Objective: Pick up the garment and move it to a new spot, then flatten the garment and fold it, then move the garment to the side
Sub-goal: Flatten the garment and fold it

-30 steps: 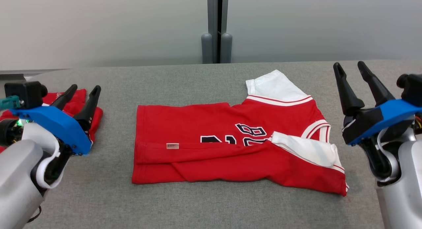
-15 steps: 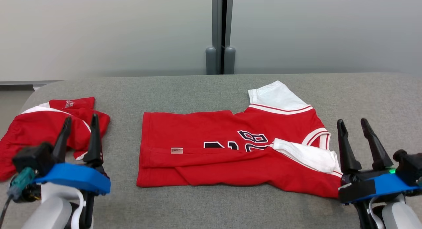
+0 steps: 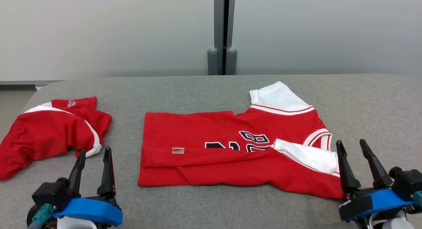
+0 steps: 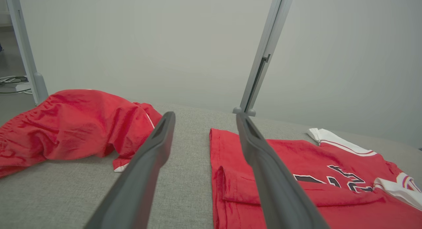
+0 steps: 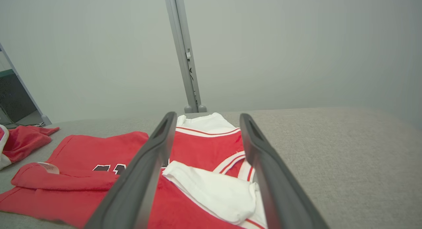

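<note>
The garment (image 3: pixel 230 146), a red jersey with white sleeves and black numbers, lies flat in the middle of the grey table (image 3: pixel 197 90), its near long edge folded over and one white sleeve tucked on top. Near the table's front edge, left of the jersey's hem, my left gripper (image 3: pixel 95 151) stands open and holds nothing. My right gripper (image 3: pixel 350 142) is open too, just right of the jersey's collar end. In the left wrist view my left gripper (image 4: pixel 206 116) points past the hem of the garment (image 4: pixel 316 156). In the right wrist view my right gripper (image 5: pixel 207 116) frames the white sleeve of the garment (image 5: pixel 99 146).
Crumpled red shorts with white trim (image 3: pixel 49 133) lie at the table's left end, also in the left wrist view as red shorts (image 4: pixel 72 123). A grey post (image 3: pixel 224 31) stands behind the table against a pale wall. Bare table stretches right of the jersey.
Both grippers have dropped down to the near edge of the table, still open. The left one has come off the red shorts. The head camera has shifted a little.
</note>
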